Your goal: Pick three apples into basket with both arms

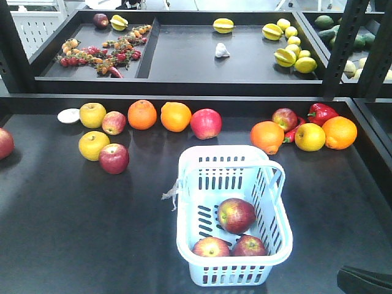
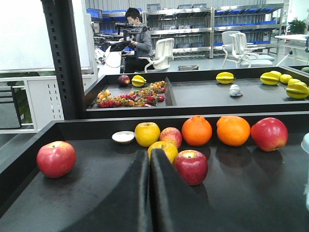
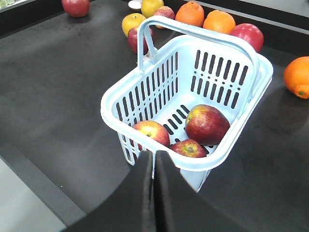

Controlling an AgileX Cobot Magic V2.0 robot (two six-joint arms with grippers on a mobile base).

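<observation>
- Three red apples already lie inside the pale blue basket, so the task looks complete
- The basket sits on the dark counter, at 6 o'clock from the fruit row
- Left pincer is clenched and empty, low over the counter, with loose fruit just beyond at 12 o'clock
- Right pincer is clenched and empty, off to the basket's right
- Open counter lies at the basket's 9 and 3 o'clock; a raised edge runs behind the fruit

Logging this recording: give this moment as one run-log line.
three apples in basket | left gripper shut, empty | right gripper shut, empty | task looks complete
</observation>
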